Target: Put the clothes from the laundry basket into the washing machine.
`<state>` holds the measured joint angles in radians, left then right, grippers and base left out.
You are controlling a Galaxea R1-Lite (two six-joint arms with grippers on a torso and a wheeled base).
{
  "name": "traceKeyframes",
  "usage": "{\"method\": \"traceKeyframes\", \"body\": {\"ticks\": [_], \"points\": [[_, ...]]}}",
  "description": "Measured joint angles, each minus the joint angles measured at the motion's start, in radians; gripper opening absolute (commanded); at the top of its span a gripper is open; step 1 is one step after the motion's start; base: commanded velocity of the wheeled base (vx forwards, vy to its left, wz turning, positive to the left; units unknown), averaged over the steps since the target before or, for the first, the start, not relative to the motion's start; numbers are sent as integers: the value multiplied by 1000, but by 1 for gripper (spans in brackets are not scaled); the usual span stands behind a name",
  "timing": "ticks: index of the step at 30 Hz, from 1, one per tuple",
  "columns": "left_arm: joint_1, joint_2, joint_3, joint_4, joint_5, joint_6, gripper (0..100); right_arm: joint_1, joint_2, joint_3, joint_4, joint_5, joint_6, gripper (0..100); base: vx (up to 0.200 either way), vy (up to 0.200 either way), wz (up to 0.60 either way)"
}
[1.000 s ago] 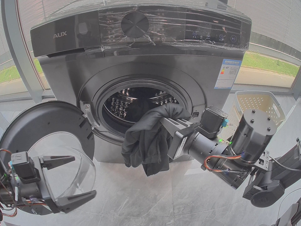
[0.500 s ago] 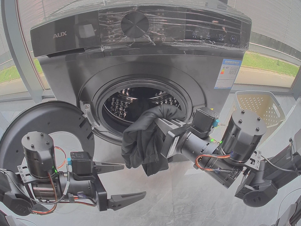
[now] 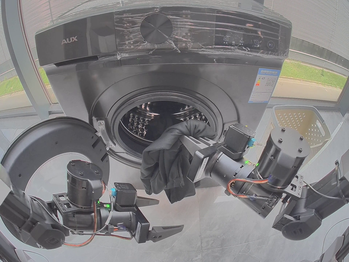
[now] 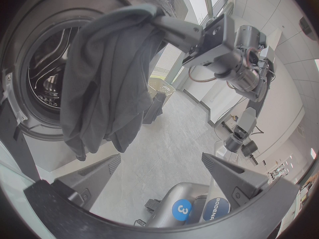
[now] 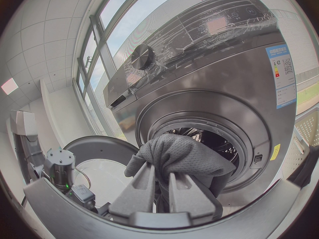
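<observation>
The right tool [image 3: 183,139] is pinched tight on a soft, dark grey cloth [image 3: 163,161]. The cloth hangs in floppy folds just in front of the round hole of the grey washing machine [image 3: 163,73]. Inside is a shiny metal drum [image 3: 145,122] with little bumps. The round door [image 3: 47,139] stands open. The left tool [image 3: 170,215] is spread wide, low over the smooth floor [image 3: 218,230]. A pale plastic laundry basket [image 3: 301,119] with tiny holes sits beside the machine.

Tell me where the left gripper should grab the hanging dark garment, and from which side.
Probably the loose lower folds of the dark garment, approached from below on the robot's left. The right gripper pinches its top bunch, so the bottom hangs free, above the open left gripper.
</observation>
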<state>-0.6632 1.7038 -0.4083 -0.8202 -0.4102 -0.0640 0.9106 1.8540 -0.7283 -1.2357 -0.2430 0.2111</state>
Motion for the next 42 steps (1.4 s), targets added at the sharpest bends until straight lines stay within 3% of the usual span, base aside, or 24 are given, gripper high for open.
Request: {"method": "traceKeyframes", "body": {"ticks": [8, 11, 19, 24, 27, 40, 41, 42], "points": [[2, 141, -8, -139, 8, 0, 100, 6, -1, 4, -10, -1, -1, 0, 0, 0, 0], [5, 195, -10, -187, 35, 1, 100, 10, -2, 4, -11, -1, -2, 0, 0, 0, 0], [9, 298, -46, -245, 65, -4, 100, 13, -5, 5, -30, -1, -5, 0, 0, 0, 0], [7, 331, -79, -306, 65, -61, 100, 14, -6, 8, -37, -1, -8, 0, 0, 0, 0], [3, 338, -87, -359, 65, -78, 100, 13, -6, 8, -38, -1, -9, 0, 0, 0, 0], [-16, 338, -85, -434, 84, -87, 100, 0, 0, 5, -39, -1, -9, 0, 0, 0, 0], [-16, 339, -89, -437, 102, -87, 0, 0, 0, 4, -39, -1, -9, 0, 0, 0, 0], [-16, 340, -93, -440, 110, -87, 0, 0, 0, 4, -39, -1, -9, 0, 0, 0, 0]]}}
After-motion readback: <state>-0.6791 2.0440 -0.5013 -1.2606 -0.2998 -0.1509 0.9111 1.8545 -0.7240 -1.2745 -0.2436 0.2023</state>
